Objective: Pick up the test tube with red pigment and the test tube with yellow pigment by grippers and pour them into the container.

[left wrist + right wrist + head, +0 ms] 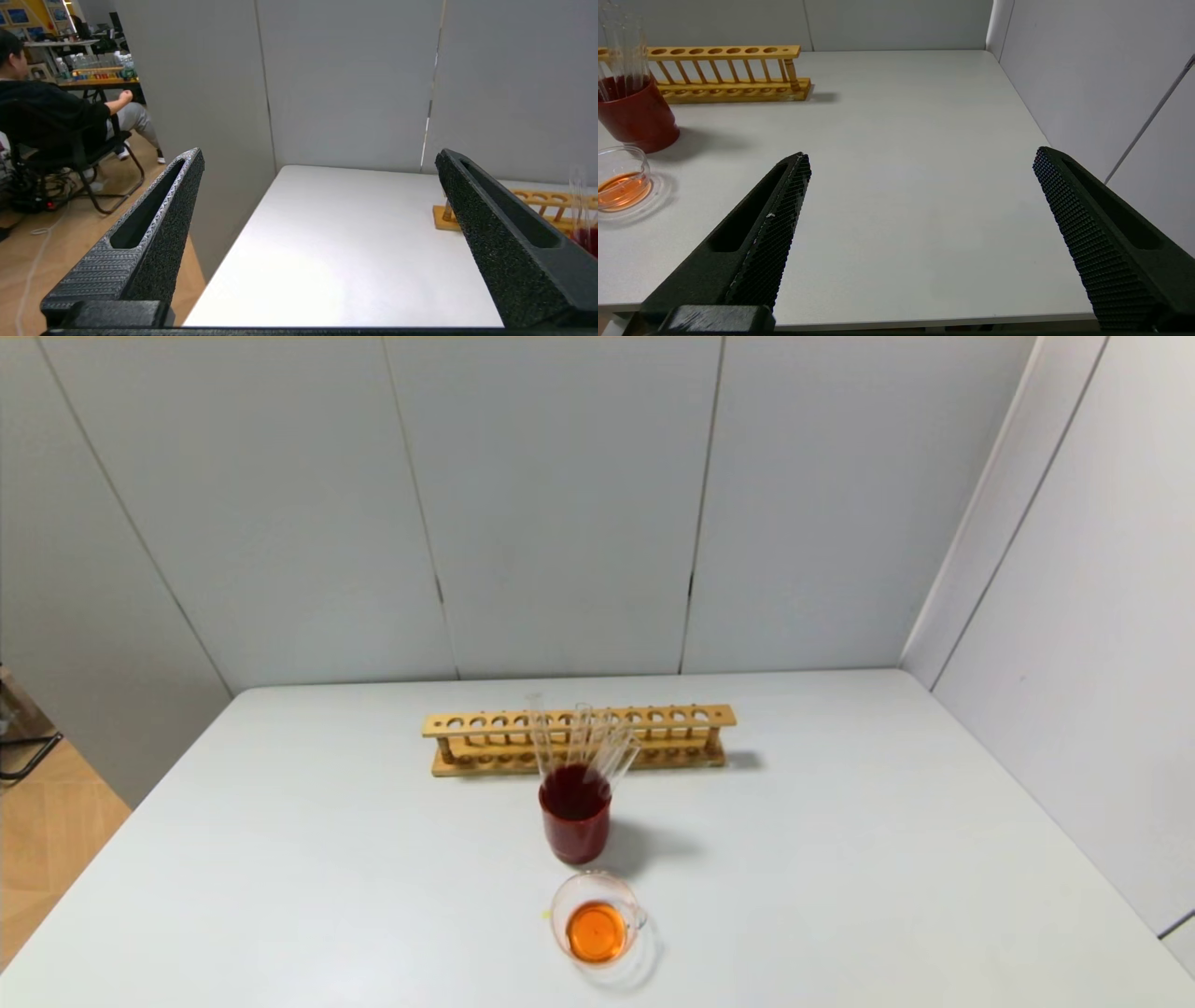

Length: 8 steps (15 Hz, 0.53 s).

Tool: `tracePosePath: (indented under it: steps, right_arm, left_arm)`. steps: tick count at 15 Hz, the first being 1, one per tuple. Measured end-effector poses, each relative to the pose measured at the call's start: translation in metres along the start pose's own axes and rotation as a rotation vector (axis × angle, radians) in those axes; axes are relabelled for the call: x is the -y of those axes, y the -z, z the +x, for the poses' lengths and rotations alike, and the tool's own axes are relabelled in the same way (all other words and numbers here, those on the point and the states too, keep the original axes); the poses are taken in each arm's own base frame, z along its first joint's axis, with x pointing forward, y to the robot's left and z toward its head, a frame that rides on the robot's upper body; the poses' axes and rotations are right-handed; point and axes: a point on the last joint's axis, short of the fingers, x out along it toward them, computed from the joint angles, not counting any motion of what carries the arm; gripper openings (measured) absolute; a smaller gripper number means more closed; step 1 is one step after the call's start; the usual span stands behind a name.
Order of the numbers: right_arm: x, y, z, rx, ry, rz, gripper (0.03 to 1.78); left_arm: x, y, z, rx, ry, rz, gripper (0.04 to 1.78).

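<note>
Your table (840, 859) carried the rack (579, 739), then the dark red beaker holding the tubes (597, 747); whether any held pigment you could not tell. The container (597, 919) sat ahead, between both grippers, already orange. Left gripper (317, 161) and right gripper (920, 161) stood spread, empty, at the near edge. You'd likely find the tubes light, slick, brittle: pinch mid-shaft, gently.

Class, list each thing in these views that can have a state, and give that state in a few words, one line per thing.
Container: upright, holds orange liquid.
Beaker: upright, holds clear tubes.
Tubes: leaning in the beaker, pigment not visible.
Rack: standing, the holes in view empty.
Left end effector: open, empty, high at the table's near side.
Right end effector: open, empty, at the table's near edge.
</note>
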Motion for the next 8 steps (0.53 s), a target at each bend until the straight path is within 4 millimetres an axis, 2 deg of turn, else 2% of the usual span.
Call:
tracePosePath:
  steps: [5, 8]
  right_arm:
    - [0.000, 0.000, 0.000, 0.000, 0.000, 0.000, 1.74]
    - [0.000, 0.000, 0.000, 0.000, 0.000, 0.000, 1.74]
  left_arm:
    - [0.011, 0.067, 0.013, 0.028, 0.092, 0.013, 1.75]
    - [0.014, 0.090, 0.014, -0.054, 0.131, -0.013, 1.75]
